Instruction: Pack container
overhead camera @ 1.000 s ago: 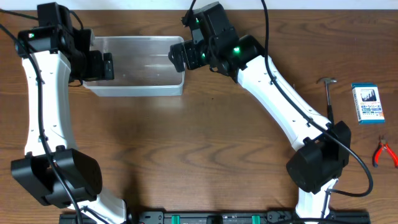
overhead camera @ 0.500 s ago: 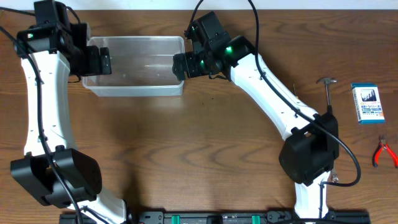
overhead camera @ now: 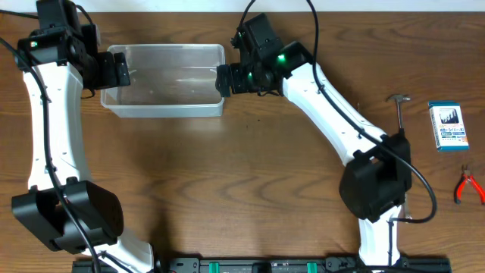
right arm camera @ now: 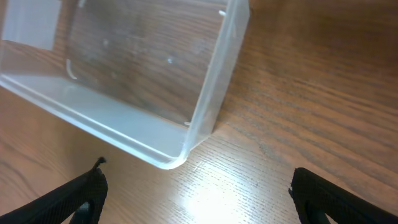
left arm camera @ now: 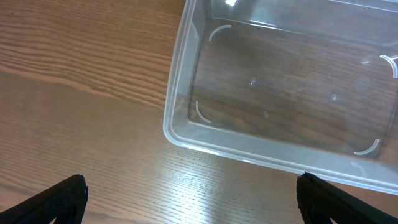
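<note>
The clear plastic container (overhead camera: 167,111) lies empty at the back of the table, left of centre. My left gripper (overhead camera: 121,70) is open at its left end, fingers wide apart over bare wood in the left wrist view (left arm camera: 193,205), with the container's corner (left arm camera: 177,132) just ahead. My right gripper (overhead camera: 223,80) is open at the container's right end. In the right wrist view (right arm camera: 202,199) it is empty, and the container's corner (right arm camera: 205,118) is just ahead of the fingers.
A hammer (overhead camera: 399,114), a small blue-and-white box (overhead camera: 447,126) and red-handled pliers (overhead camera: 467,186) lie on the wood at the far right. The table's back edge runs just behind the container.
My right gripper has come down lower at the container's right end. My left gripper has shifted a little left and back.
</note>
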Action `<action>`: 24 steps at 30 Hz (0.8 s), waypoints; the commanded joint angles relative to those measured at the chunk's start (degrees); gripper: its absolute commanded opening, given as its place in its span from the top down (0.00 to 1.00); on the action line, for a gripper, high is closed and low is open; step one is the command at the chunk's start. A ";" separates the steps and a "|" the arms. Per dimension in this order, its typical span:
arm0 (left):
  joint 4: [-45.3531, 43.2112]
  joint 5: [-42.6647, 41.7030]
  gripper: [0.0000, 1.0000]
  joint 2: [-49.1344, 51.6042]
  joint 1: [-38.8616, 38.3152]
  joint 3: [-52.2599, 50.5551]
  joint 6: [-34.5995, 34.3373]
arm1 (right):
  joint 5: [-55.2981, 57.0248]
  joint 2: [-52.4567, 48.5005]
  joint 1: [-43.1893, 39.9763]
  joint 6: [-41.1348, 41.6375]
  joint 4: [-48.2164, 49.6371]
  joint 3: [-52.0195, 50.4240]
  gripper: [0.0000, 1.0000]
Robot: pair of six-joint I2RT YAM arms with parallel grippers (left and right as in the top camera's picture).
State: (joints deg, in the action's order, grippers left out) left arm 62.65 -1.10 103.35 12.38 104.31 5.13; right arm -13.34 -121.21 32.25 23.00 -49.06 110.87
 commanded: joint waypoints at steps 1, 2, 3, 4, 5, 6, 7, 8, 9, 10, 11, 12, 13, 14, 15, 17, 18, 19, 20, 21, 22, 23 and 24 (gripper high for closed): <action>0.37 -1.68 0.02 2.16 0.31 0.22 0.31 | -0.63 -1.55 -0.39 1.01 0.09 1.16 0.05; 0.68 -3.21 0.02 2.97 0.31 0.22 1.70 | -0.63 -1.55 -0.46 1.01 0.24 1.22 0.05; 0.90 -4.02 0.02 4.00 0.31 0.22 2.80 | -0.66 -1.55 -0.50 1.01 0.20 1.44 0.07; 0.87 -3.89 0.02 4.72 0.31 0.22 2.73 | -0.70 -1.55 -0.52 1.01 0.15 1.53 0.06; 0.83 -3.82 0.02 5.31 0.31 0.22 2.71 | -0.92 -1.55 -0.57 0.98 0.13 1.53 0.06; 0.66 -3.80 0.02 6.03 0.37 0.22 2.73 | -1.20 -1.55 -0.63 0.98 0.11 1.53 0.07; 0.55 -3.80 0.02 6.73 0.44 0.22 2.73 | -1.75 -1.55 -0.70 0.98 0.00 1.53 0.07; 0.48 -3.80 0.02 7.26 0.48 0.22 2.71 | -2.12 -1.62 -0.74 0.98 -0.11 1.53 0.07; 0.44 -3.78 0.02 7.91 0.59 0.22 2.71 | -2.19 -1.62 -0.74 0.98 -0.33 1.53 0.07; 0.39 -3.78 0.02 8.39 0.70 0.22 2.71 | -2.16 -1.62 -0.74 0.94 -0.55 1.53 0.06; 0.31 -3.78 0.02 8.96 0.81 0.22 2.54 | -2.16 -1.62 -0.74 0.94 -0.68 1.53 0.06; 0.22 -3.78 0.02 9.49 0.92 0.22 1.97 | -2.16 -1.62 -0.74 0.94 -0.68 1.53 0.06; 0.17 -3.78 0.02 9.77 1.03 0.22 1.22 | -2.16 -1.62 -0.74 0.96 -0.68 1.53 0.05; 0.17 -3.76 0.02 10.16 1.14 0.22 0.50 | -2.16 -1.62 -0.79 0.96 -0.66 1.53 0.05; 0.17 -3.80 0.02 10.38 1.25 0.22 -0.13 | -2.12 -1.62 -0.81 0.94 -0.66 1.53 0.05; -0.02 -3.82 0.02 10.78 1.49 0.22 -0.76 | -2.14 -1.62 -0.83 0.96 -0.68 1.53 0.05; -0.09 -3.78 0.02 10.88 1.57 0.22 -0.92 | -2.16 -1.62 -0.83 0.96 -0.68 1.53 0.05; -0.26 -3.80 0.02 10.99 1.66 0.22 -0.94 | -2.16 -1.62 -0.83 0.96 -0.70 1.53 0.05; -0.48 -3.80 0.02 11.06 1.73 0.22 -0.94 | -2.16 -1.62 -0.83 0.96 -0.68 1.53 0.05; -0.68 -3.80 0.02 11.13 1.77 0.22 -0.94 | -2.16 -1.62 -0.83 0.96 -0.72 1.53 0.05; -0.94 -3.80 0.02 11.26 1.81 0.22 -0.90 | -2.16 -1.62 -0.83 0.96 -0.85 1.53 0.05; -1.27 -3.80 0.02 11.34 1.81 0.22 -0.85 | -2.16 -1.62 -0.83 0.94 -0.96 1.53 0.05; -1.60 -3.82 0.02 11.45 1.81 0.22 -0.66 | -2.16 -1.62 -0.83 0.94 -1.14 1.53 0.05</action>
State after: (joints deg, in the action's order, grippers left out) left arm 61.43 -4.36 114.02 13.85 104.31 4.89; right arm -14.85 -122.83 31.94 23.51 -49.89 110.89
